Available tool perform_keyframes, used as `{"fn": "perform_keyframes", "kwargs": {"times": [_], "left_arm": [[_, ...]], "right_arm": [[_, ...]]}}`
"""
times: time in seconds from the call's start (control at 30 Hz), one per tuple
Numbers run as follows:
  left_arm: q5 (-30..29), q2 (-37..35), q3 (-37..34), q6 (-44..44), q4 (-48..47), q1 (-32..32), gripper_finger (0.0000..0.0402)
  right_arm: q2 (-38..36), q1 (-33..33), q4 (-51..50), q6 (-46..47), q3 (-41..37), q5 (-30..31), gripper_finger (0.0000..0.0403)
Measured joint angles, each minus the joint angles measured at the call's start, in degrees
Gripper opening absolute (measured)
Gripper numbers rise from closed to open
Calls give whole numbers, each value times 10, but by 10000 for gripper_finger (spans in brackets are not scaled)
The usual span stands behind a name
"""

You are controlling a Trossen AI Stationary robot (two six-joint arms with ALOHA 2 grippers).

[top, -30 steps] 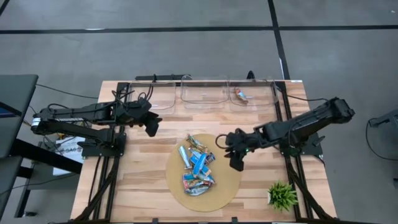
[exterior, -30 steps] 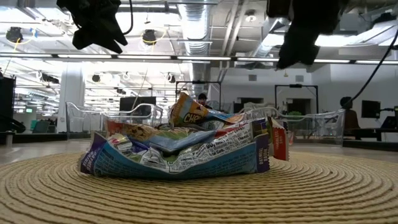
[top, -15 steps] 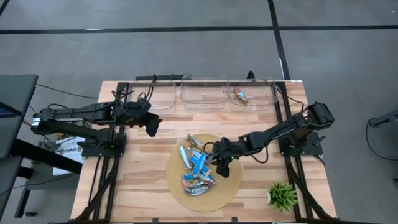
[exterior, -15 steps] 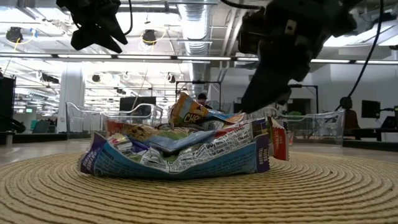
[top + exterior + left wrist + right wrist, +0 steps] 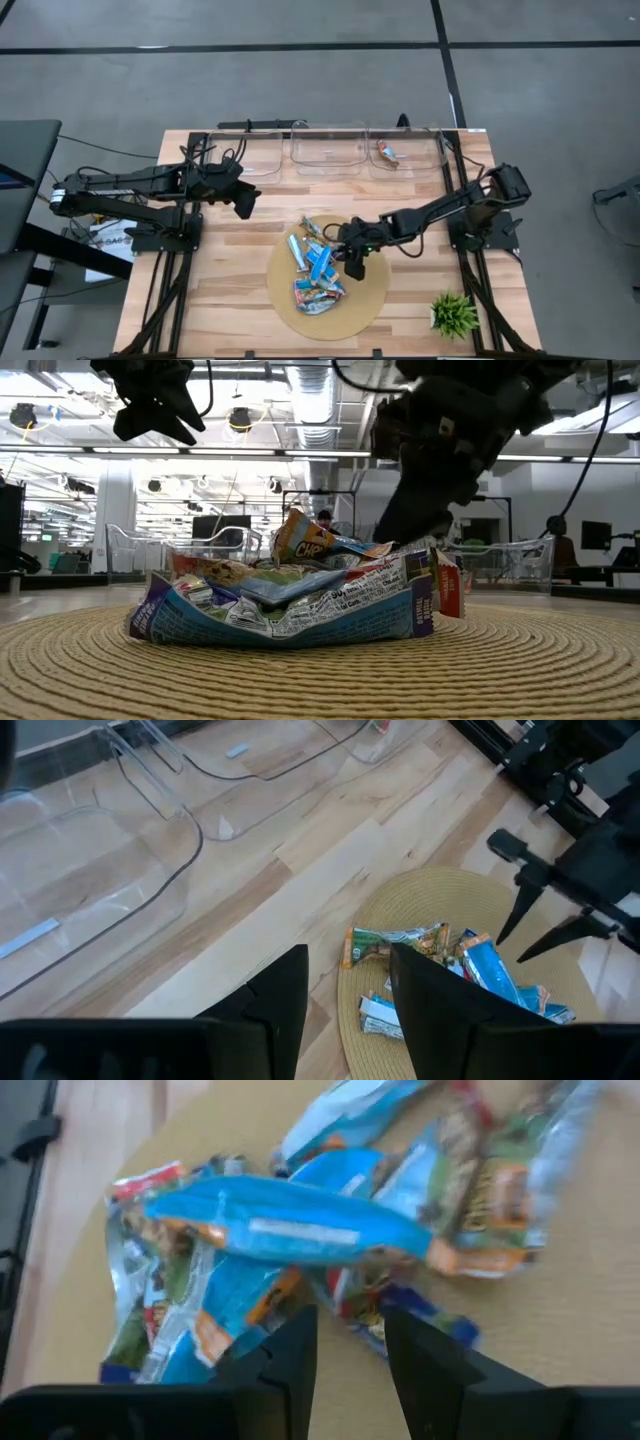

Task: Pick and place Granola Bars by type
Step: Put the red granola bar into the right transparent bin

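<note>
While the sort is barely begun: most Granola Bars [image 5: 318,265] lie heaped on the round woven mat [image 5: 372,297], presumably dumped there as the common stock to pick from.
Right claw [image 5: 354,266]: low over the heap's right edge, fingers parted a narrow gap and gripping nothing; the wrist view looks straight down on a blue bar [image 5: 290,1226], which I judge to be its target.
Left claw [image 5: 243,207]: waits above bare counter [image 5: 220,290] left of the mat, fingers apart, empty.
Bins: three clear bins [image 5: 328,150] along the far edge, likely one per type.
Sorted so far: one reddish bar [image 5: 388,152], in the right-hand bin.
Heap count: overlapping, roughly eight or nine; exact split by colour I cannot tell.
Other: one small green plant [image 5: 454,314].
</note>
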Motion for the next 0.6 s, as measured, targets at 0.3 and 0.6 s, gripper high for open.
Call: {"fn": "perform_keyframes", "kwargs": {"times": [0.3, 0.6], "left_arm": [[0, 0, 0, 0, 0, 0, 135], [17, 0, 0, 1, 0, 0, 135]], "right_arm": [[51, -5, 27, -2, 31, -20, 111], [75, -15, 23, -5, 45, -16, 110]]}}
